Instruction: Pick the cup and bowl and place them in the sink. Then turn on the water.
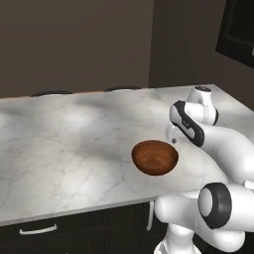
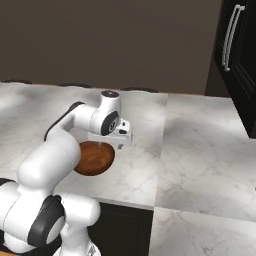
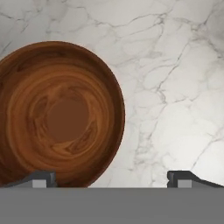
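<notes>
bowl (image 1: pixel 155 157) sits upright near the counter's (image 1: pixel 59 149) front edge, under the wide-open, empty pincer (image 3: pixel 112 178).

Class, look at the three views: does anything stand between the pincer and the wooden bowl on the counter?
Nothing visible does. The open pincer hangs over the bowl's rim, one fingertip above the bowl, the other above bare marble counter. The pincer holds nothing.

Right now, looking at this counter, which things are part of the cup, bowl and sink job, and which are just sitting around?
Part of the job:
- bowl, upright on the counter
- gripper, open, hovering over the bowl's rim

Just there:
- marble counter
- dark cabinet at the far right
- drawer handle under the counter edge
</notes>
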Robot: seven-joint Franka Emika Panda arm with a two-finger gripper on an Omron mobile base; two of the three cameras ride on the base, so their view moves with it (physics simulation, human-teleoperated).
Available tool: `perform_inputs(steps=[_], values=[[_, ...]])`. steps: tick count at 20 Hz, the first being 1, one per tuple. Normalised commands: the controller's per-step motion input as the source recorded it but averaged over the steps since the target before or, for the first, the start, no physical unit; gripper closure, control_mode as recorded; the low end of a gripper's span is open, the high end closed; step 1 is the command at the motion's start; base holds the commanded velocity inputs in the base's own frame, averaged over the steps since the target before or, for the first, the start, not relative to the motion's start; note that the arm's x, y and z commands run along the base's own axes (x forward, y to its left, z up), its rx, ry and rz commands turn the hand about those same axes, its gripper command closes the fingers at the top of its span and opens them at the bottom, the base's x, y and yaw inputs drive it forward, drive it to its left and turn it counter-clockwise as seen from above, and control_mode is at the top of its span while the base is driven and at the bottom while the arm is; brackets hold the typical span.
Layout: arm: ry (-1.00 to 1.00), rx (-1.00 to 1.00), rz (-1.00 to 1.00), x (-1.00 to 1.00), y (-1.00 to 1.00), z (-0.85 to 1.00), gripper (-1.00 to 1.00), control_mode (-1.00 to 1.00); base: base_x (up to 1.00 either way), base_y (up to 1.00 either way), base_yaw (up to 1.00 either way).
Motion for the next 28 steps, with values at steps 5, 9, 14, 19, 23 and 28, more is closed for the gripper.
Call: perform_inputs(steps=[5,9,14,19,23,28], values=[[0.01,0.00,0.00,0.13,0.00,-0.28,-1.00,-1.00,0.00,0.00,0.00],[0.02,0.00,0.00,0.09,0.00,-0.27,-1.00,-1.00,0.00,0.00,0.00],[0.02,0.00,0.00,0.08,0.00,-0.26,-1.00,-1.00,0.00,0.00,0.00],[0.04,0.00,0.00,0.07,0.00,-0.23,-1.00,-1.00,0.00,0.00,0.00],[0.05,0.00,0.00,0.07,0.00,-0.19,-1.00,-1.00,0.00,0.00,0.00],[0.05,0.00,0.00,0.04,0.00,-0.18,-1.00,-1.00,0.00,0.00,0.00]])
